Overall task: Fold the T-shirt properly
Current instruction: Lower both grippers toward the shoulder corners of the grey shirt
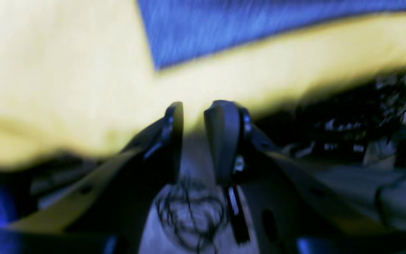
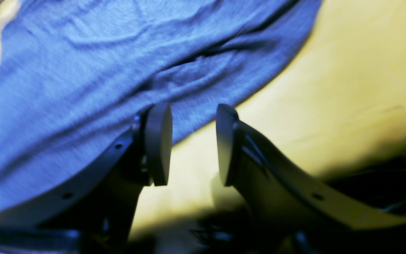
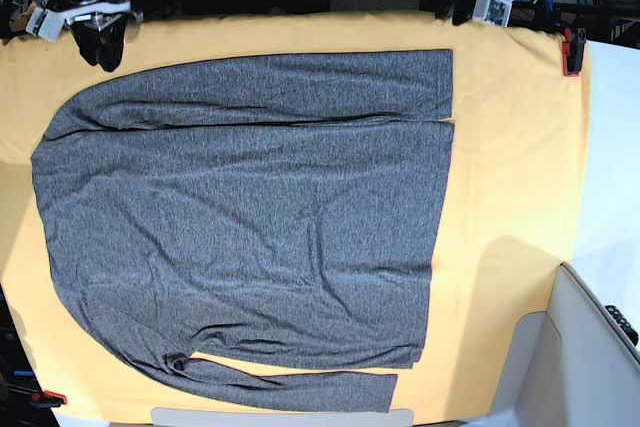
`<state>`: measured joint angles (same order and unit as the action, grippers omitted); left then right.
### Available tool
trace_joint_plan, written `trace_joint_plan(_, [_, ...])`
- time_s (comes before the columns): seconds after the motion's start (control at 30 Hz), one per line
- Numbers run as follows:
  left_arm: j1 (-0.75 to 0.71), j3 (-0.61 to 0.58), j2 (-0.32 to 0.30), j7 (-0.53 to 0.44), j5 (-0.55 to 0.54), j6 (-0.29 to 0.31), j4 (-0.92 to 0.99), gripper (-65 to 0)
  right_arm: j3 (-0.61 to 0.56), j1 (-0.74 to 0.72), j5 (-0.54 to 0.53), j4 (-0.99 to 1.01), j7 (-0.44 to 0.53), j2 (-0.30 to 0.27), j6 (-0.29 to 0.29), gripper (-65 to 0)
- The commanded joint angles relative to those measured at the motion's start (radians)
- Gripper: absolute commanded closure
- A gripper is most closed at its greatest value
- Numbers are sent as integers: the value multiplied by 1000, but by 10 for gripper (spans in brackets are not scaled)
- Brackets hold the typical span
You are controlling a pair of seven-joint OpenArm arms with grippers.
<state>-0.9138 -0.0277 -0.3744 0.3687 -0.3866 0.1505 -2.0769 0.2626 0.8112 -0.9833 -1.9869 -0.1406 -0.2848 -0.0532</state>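
The T-shirt (image 3: 250,217) is lying flat across the middle of the table, which is covered by a yellow cloth (image 3: 510,147); its body is reaching from near the left edge to past the centre, one long sleeve is folded in along the far edge and the other is running along the near edge. Both arms are sitting at the far edge of the table, off the garment: the right gripper (image 3: 98,42) is hanging over the far left corner just beside the shirt's shoulder, and the left gripper (image 3: 470,2) is sitting near the far right corner, apart from the sleeve's cuff end. In the right wrist view the right gripper (image 2: 194,144) is pointing down at the cloth beside the shirt's edge, with its jaws parted and nothing between them; the left wrist view, though blurred, is showing the left gripper (image 1: 193,141) with a narrow gap between its jaws, likewise empty, and a corner of the shirt well ahead of it. The far sleeve appears to be already laid in, so the next fold probably calls for a fresh grip. To do it well, each gripper should be pinching only the shirt's edge, not the yellow cloth beneath, and both should be lifting and carrying together so the fabric is landing without wrinkles.
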Motion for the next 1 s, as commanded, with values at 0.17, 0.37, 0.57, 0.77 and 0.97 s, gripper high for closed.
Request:
trace_joint_plan(0.17, [45, -22, 2, 16, -5, 2, -12, -181, 22, -85, -297, 56, -58, -11, -10, -220])
trace_joint_plan(0.37, [120, -22, 4, 112, -5, 2, -12, -181, 122, -88, -487, 68, -57, 9, 0, -220])
trace_joint_plan(0.57, [157, -38, 5, 135, -5, 2, -11, -181, 177, -89, -500, 70, -54, 23, 152, -220])
trace_joint_plan(0.77, [209, -93, 5, 204, -5, 2, -11, -181, 177, -132, -500, 97, -52, 25, 283, -219])
trace_joint_plan(0.97, [243, -110, 5, 232, -5, 2, -11, -181, 160, -221, -500, 159, -58, 26, 280, -218])
